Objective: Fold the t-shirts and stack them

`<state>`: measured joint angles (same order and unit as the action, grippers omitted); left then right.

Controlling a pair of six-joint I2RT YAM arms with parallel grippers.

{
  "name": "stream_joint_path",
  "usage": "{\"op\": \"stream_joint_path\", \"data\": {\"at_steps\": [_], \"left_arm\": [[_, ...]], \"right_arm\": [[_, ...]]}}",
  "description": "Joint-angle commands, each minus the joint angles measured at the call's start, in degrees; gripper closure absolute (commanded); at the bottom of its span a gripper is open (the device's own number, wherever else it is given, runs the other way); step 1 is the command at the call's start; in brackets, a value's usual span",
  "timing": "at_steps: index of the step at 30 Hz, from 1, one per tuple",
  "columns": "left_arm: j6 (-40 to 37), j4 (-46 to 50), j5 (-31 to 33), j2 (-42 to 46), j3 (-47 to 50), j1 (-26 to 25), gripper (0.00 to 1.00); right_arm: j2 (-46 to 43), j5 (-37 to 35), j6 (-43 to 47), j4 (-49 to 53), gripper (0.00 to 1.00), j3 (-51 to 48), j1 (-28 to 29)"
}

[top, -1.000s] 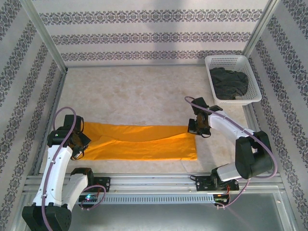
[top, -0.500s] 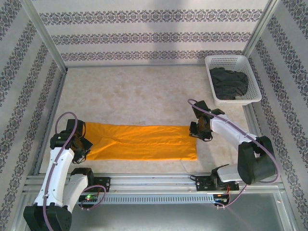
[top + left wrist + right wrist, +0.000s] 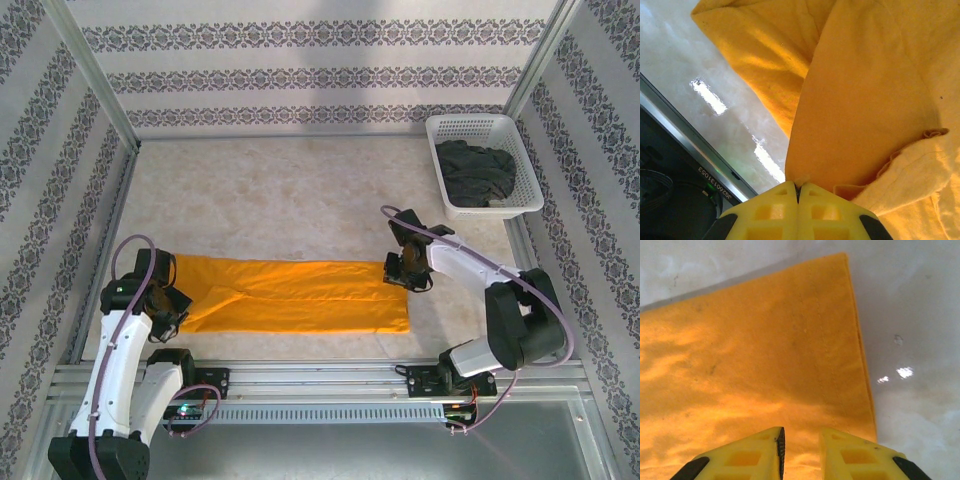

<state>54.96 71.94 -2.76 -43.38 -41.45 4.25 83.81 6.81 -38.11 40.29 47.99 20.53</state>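
My left hand (image 3: 797,187) is clenched on the orange shirt (image 3: 300,295): in the left wrist view its two yellow fingers meet with no gap, and a fold of the cloth runs down into the seam between them. This hand sits at the shirt's left end, near the left edge of the table (image 3: 280,190), where the cloth is bunched and creased and a hemmed edge curls beside the fingers

My right hand (image 3: 801,434) is released: its fingers stand a little apart with nothing between them, and through the gap I see flat orange cloth. It hangs over the shirt's right end, near the far right corner of the cloth; whether it touches the cloth I cannot tell. The shirt's right edge runs straight just beside the right finger, with bare table past it

The orange shirt lies as a long, narrow band across the near part of the table, stretched left to right between my two hands, with a lengthwise fold line along its middle

The grey shirt (image 3: 478,172) lies crumpled in the white basket (image 3: 470,122) at the far right corner of the table, well apart from the orange one
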Motion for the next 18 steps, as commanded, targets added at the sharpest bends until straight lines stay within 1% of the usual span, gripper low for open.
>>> {"op": "stream_joint_path", "data": {"at_steps": [1,5,6,7,9,12,13,14,16,18], "left_arm": [[0.17,-0.36,1.11,-0.06,1.99,0.14,1.0],[1.43,-6.62,-0.44,-3.81,4.37,0.16,1.0],[1.69,-8.17,-0.28,-4.66,4.65,0.16,0.95],[1.64,-9.43,0.01,-5.47,4.59,0.11,0.87],[1.19,-10.74,0.47,-6.95,3.52,0.14,0.67],[-0.27,-11.04,1.21,-9.01,-0.35,0.15,0.48],[-0.86,-11.19,1.57,-9.56,-1.98,0.15,0.46],[-1.58,-11.52,1.71,-10.17,-3.49,0.14,0.47],[-2.86,-12.95,1.24,-12.38,-6.36,0.19,0.51],[-3.53,-15.75,-0.03,-15.52,-8.13,0.19,0.58]], "right_arm": [[1.1,1.03,-1.0,-1.07,0.73,2.16,0.71],[1.62,2.1,-1.17,-1.26,0.73,2.34,0.83],[1.66,2.4,-1.36,-1.35,0.73,2.25,0.89],[1.64,2.91,-1.59,-1.47,0.73,2.15,0.88],[1.71,3.7,-2.29,-1.62,0.73,2.06,0.88],[1.03,4.65,-3.51,-1.71,0.73,2.0,0.97],[0.86,5.05,-4.08,-1.85,0.73,2.02,1.0],[0.69,5.54,-4.69,-2.07,0.73,1.9,1.12],[0.54,7.23,-6.59,-3.26,0.73,1.38,1.15],[0.64,8.16,-8.39,-4.32,0.74,0.89,1.3]]}}
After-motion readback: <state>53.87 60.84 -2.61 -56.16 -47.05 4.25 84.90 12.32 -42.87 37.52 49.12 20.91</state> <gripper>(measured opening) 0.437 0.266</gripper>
